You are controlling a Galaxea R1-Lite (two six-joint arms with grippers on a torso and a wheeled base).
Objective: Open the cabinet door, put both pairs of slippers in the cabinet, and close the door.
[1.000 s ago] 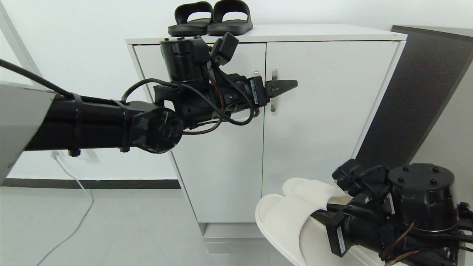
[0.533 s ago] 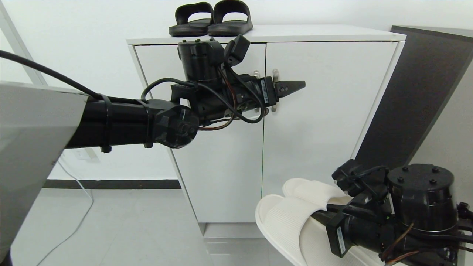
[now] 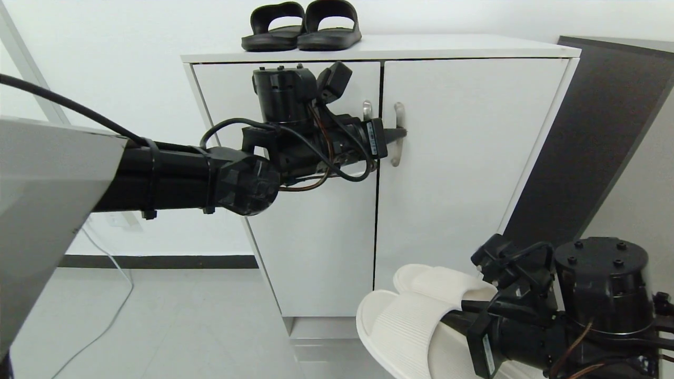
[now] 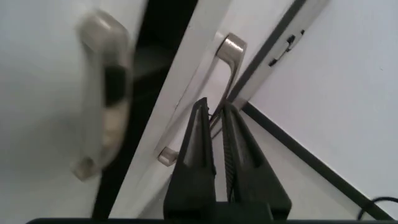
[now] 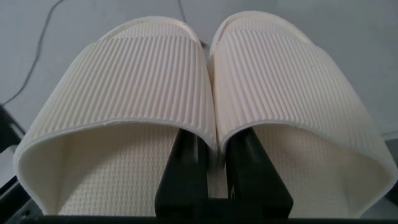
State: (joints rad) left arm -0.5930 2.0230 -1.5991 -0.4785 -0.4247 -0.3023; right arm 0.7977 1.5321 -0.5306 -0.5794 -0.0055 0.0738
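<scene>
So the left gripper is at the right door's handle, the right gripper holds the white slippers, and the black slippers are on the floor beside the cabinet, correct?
Not quite. The head view shows the black slippers on top of the cabinet, not on the floor. The rest stands: left gripper at the right door's handle, right gripper holding the white slippers.
</scene>
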